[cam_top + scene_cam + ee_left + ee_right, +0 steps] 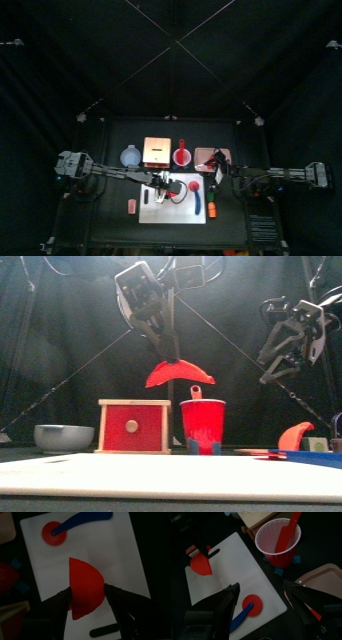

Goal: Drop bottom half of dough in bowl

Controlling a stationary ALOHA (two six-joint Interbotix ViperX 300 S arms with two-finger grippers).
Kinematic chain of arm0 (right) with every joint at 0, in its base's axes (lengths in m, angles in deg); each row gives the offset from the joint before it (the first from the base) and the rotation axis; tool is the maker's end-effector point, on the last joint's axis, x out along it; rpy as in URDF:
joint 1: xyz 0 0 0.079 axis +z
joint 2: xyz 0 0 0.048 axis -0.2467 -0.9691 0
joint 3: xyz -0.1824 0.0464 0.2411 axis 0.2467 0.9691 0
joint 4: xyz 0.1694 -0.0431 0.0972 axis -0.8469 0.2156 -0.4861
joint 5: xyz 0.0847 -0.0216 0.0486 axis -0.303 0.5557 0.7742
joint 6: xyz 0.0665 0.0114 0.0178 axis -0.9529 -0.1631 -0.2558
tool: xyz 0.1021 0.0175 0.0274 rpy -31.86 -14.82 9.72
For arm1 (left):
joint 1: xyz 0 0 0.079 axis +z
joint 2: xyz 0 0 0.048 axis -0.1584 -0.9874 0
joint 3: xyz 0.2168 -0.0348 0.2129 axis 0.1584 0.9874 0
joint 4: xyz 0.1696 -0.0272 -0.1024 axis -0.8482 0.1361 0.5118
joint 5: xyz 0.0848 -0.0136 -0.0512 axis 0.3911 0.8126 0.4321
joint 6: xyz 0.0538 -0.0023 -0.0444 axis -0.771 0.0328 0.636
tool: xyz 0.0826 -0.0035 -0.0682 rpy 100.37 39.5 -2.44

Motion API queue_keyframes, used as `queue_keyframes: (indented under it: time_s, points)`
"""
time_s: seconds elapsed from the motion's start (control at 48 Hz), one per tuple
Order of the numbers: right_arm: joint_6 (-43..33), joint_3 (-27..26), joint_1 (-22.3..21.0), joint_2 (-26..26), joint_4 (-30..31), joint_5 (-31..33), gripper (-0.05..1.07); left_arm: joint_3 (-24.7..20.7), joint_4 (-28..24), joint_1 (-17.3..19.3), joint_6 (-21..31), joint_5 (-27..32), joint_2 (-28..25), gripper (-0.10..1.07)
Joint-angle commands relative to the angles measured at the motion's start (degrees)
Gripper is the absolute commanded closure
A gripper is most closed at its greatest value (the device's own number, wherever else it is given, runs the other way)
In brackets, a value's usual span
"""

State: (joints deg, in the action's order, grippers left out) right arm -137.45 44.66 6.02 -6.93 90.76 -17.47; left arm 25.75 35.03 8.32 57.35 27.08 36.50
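My left gripper (166, 352) is shut on the bottom half of dough (175, 372), a flat red half-disc, and holds it high above the white cutting board (160, 478). The left wrist view shows the jaws clamping the dough (84, 587) on both sides. The pale blue-grey bowl (63, 437) stands on the table at the far left, apart from the gripper; it also shows in the top view (130, 155). A blue-handled cutter with a round red wheel (252, 605) lies on the board. My right gripper (261, 587) is open and empty, raised at the right.
A wooden box with a red front (135, 426) stands between the bowl and the red cup (203, 418), which holds a red tool. A pink plate (323, 577) lies at the back right. An orange tool (211, 208) lies on the table just off the board's right side.
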Motion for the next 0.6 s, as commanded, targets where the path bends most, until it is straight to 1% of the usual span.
queue_keyframes:
  time_s: [0.0, 0.104, 0.167, 0.271, 0.375, 0.458, 0.521, 0.583]
  points:
    - [0.0, -0.6, 0.3, -0.1, -0.1, 0.1, 0.03, 2.3, -1.8, 1.2, 1.3, -1.1, 5.4, 0.09]
    - [0.0, -0.5, 0.4, 0.0, 0.0, 0.2, 0.03, 6.1, -3.7, 2.7, 4.2, -1.3, 10.0, 0.09]
    - [0.0, -0.5, 0.4, 0.1, -0.1, 0.2, 0.03, 8.5, -5.4, 4.3, 6.5, -1.3, 13.0, 0.09]
    - [0.0, -0.4, 0.4, 0.0, 0.0, 0.4, 0.03, 14.0, -9.9, 7.6, 10.5, -1.3, 19.0, 0.09]
    - [0.0, -0.4, 0.4, 0.0, -0.1, 1.7, 0.03, 18.1, -13.0, 11.2, 13.4, -1.3, 25.5, 0.09]
    - [0.0, -0.4, 0.4, 0.0, -0.1, 2.5, 0.03, 21.4, -14.0, 13.9, 14.9, -1.5, 30.1, 0.09]
    - [0.0, -0.4, 0.4, 0.1, -0.1, 2.7, 0.03, 23.8, -14.2, 15.7, 15.5, -1.6, 32.5, 0.09]
    - [0.0, -0.4, 0.4, 0.0, -0.1, 2.7, 0.03, 26.1, -14.1, 17.9, 15.6, -2.2, 33.8, 0.09]
